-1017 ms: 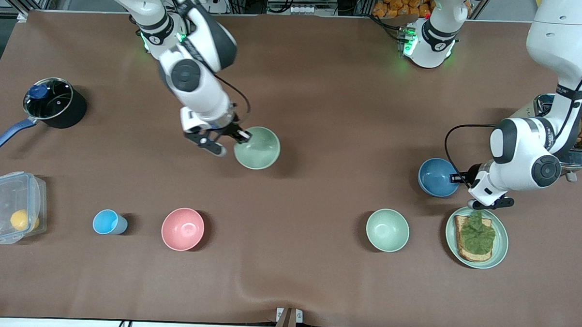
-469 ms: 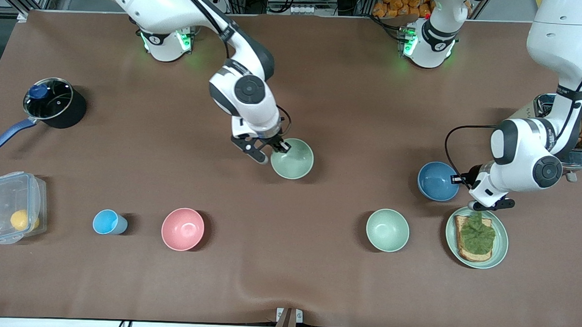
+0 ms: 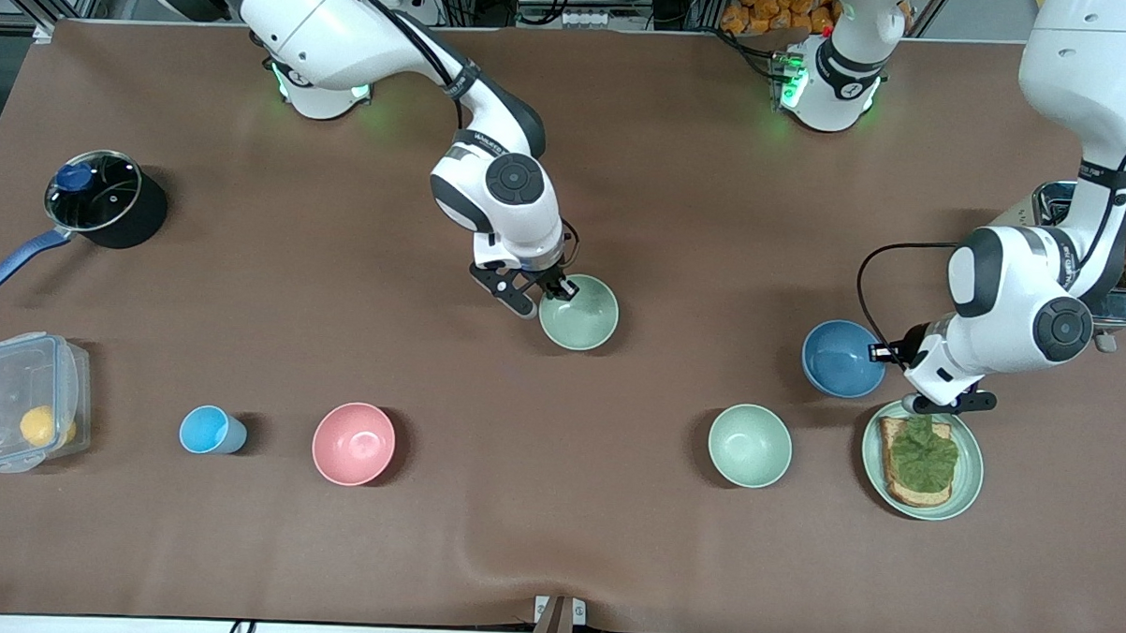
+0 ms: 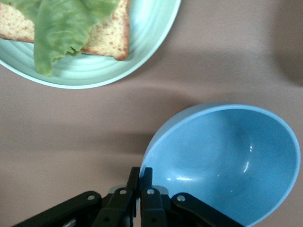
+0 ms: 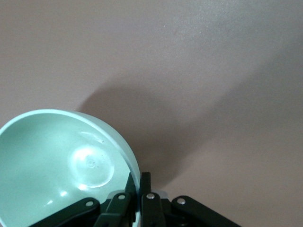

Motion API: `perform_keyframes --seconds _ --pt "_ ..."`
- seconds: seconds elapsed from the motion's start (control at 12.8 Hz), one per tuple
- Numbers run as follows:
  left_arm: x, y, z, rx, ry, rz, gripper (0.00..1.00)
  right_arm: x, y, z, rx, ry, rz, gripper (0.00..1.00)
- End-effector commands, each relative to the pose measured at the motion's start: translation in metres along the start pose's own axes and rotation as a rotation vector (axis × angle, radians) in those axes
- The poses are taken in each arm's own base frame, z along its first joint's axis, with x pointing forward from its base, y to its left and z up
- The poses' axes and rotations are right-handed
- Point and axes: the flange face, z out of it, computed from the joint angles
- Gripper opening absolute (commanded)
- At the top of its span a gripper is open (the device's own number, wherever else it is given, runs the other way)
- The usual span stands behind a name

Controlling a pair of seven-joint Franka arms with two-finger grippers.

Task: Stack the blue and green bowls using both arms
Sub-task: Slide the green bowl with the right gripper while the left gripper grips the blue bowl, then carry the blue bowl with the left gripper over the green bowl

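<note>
Carried toward the worktop's middle since earlier, the green bowl (image 3: 579,312) hangs clamped in the right pincer (image 3: 547,295) while the left pincer (image 3: 891,352) clamps the blue bowl (image 3: 842,358), still unstacked.

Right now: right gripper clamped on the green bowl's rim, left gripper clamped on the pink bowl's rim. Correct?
Not quite. The left gripper is shut on the blue bowl, as the left wrist view shows; the pink bowl sits untouched. The right gripper does clamp the green bowl.
</note>
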Motion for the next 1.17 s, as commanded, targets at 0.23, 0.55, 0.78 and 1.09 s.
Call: perform_keyframes --seconds 0.23,0.55,0.78,1.09 --pt "-0.02 0.055 -0.041 -0.041 0.006 0.001 0.0 0.001 0.001 0.009 0.001 0.048 0.016 0.76" --pt "-0.034 0.106 -0.059 -0.052 0.024 -0.059 0.0 0.015 -0.001 0.002 -0.001 0.053 0.055 1.0" --pt "-0.051 0.172 -0.077 -0.078 0.041 -0.112 0.0 0.039 -0.005 -0.031 -0.043 0.015 0.103 1.0" --pt "-0.076 0.276 -0.09 -0.108 0.057 -0.221 0.0 0.088 0.006 -0.088 -0.078 -0.085 0.127 1.0"
